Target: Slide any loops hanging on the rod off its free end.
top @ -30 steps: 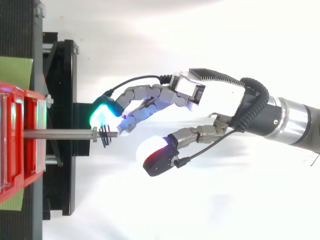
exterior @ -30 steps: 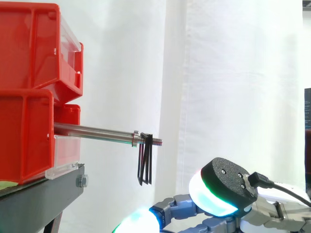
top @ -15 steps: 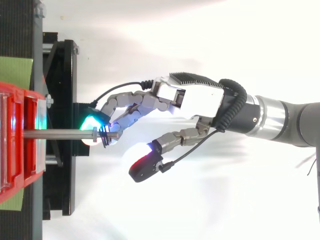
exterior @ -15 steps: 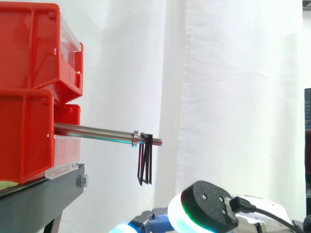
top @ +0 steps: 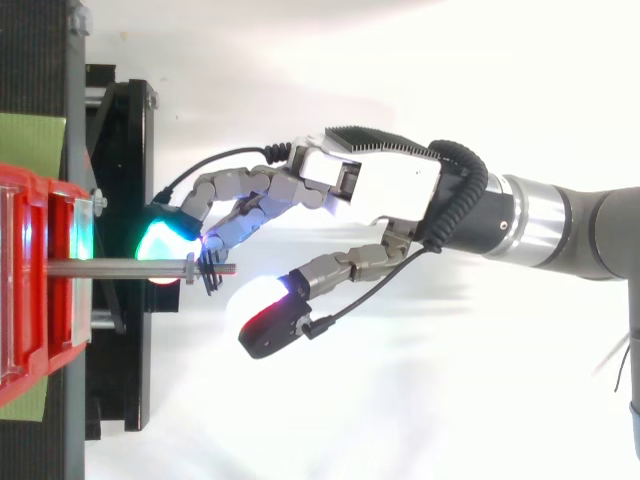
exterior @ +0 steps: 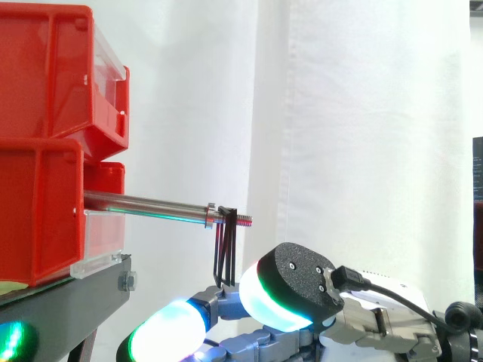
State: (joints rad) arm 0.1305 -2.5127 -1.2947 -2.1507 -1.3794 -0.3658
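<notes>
Side view first: the steel rod juts from the red bins at the left and ends mid-frame. The black loops hang at its threaded tip, just past a small collar. Low in the frame sits the hand, its glowing pads right under the loops' bottom ends. I cannot tell whether they touch.

From the top view, the fingers reach left toward the rod, gently bent and spread, with the thumb well apart at lower centre. Nothing is held; the hand is loose and open.

These loops look thin and very light, more floppy than stiff, so they should swing at a nudge rather than resist. The best hold, I reckon, is high up, just under the rod on the collar side. Hook or pinch there, then draw toward the right of the frame along the rod. Watch that thread, because it could snag them.
</notes>
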